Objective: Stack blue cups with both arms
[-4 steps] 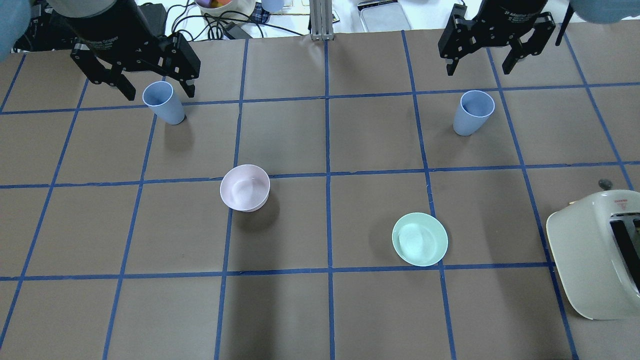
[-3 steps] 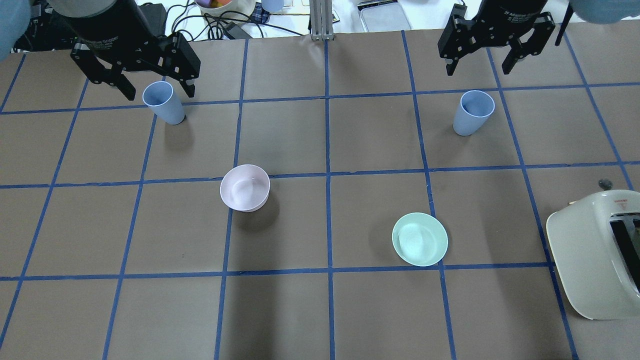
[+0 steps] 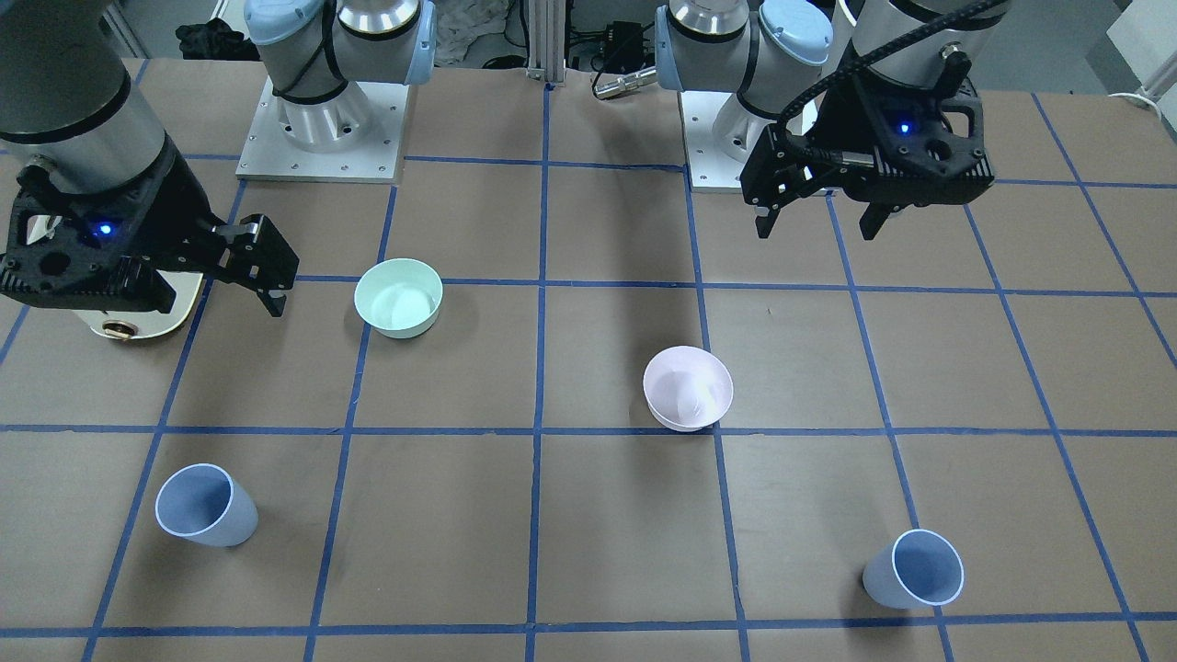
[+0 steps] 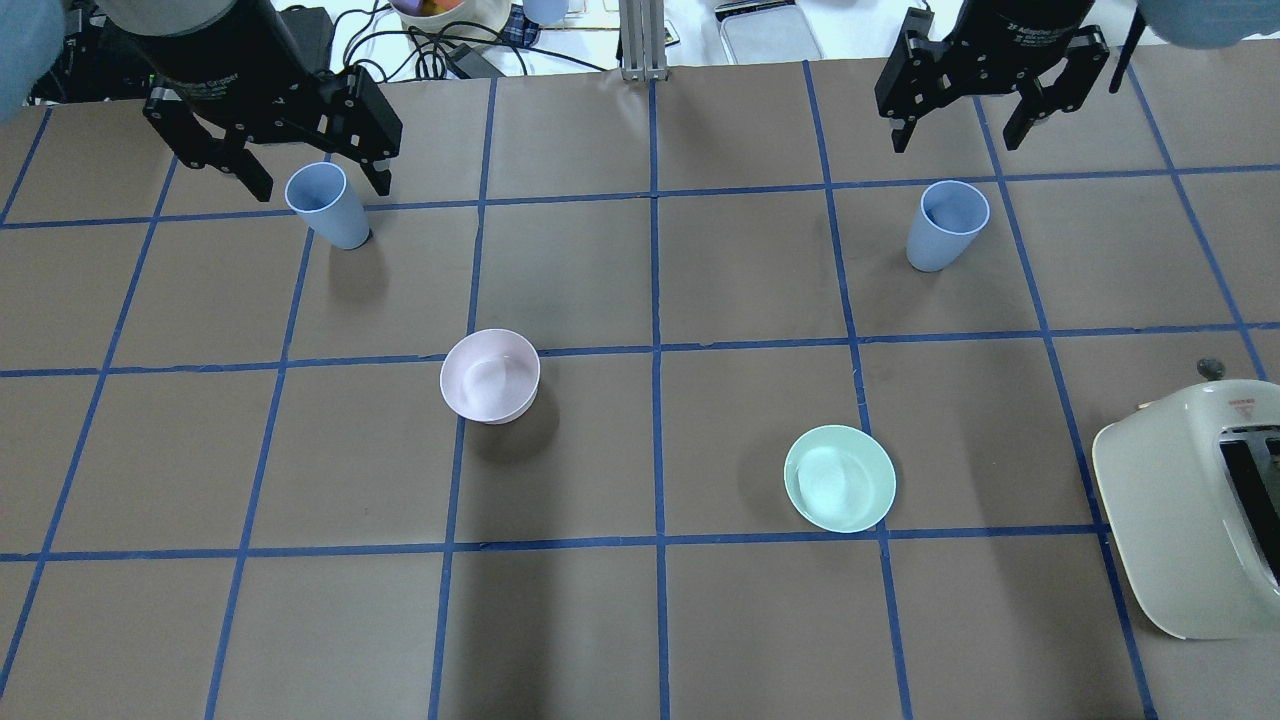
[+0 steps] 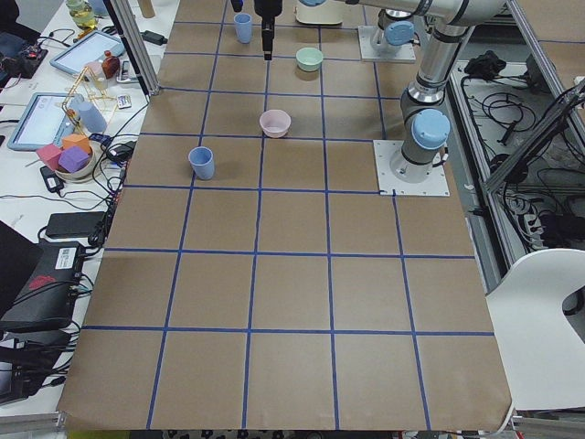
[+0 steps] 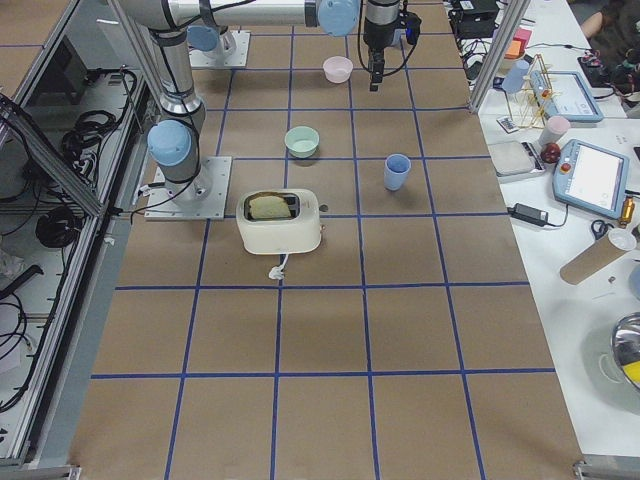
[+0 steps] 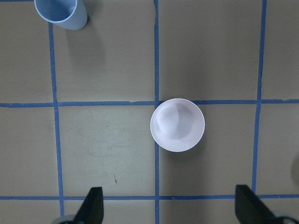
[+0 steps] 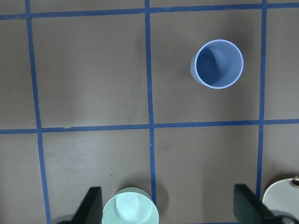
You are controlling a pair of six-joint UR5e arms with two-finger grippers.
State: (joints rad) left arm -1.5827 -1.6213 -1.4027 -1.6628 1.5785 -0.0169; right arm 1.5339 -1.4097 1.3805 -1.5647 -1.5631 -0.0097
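Observation:
Two pale-blue cups stand upright on the brown table. One cup is at the far left; it also shows in the front view and the left wrist view. The other cup is at the far right; it also shows in the front view and the right wrist view. My left gripper hangs open and empty high above the table, short of the left cup. My right gripper hangs open and empty high up, short of the right cup.
A pale pink bowl sits left of centre and a mint-green bowl right of centre. A cream toaster stands at the near right edge. Cables and trays lie beyond the table's far edge.

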